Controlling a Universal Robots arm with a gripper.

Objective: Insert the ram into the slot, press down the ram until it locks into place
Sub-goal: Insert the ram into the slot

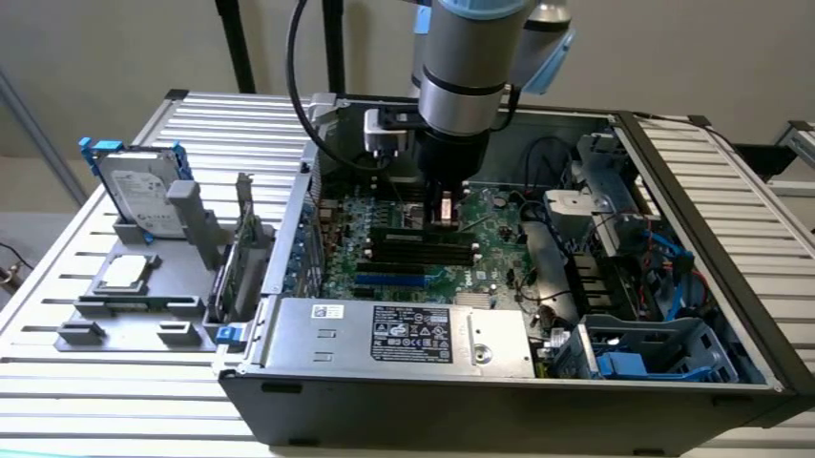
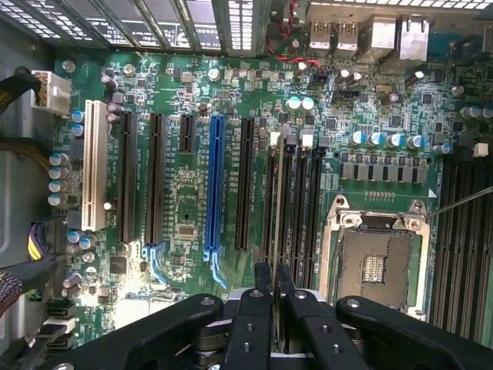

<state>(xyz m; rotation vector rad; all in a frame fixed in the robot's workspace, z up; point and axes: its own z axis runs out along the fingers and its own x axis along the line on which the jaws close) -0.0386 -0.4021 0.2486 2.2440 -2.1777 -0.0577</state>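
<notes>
Open computer case (image 1: 510,405) on slatted counter (image 1: 114,401). Arm reaches down inside, over the motherboard. Pincer (image 2: 273,276) clamped on the ram (image 2: 276,202), fingers drawn together on its end; stick seen edge-on in the wrist view, a thin line. Ram hangs over the bank of parallel black memory slots, by the slot (image 2: 286,202); seated or still clear of it, cannot tell. Square metal processor socket (image 2: 377,262) just beside the bank, blue slot (image 2: 216,193) on the other side
</notes>
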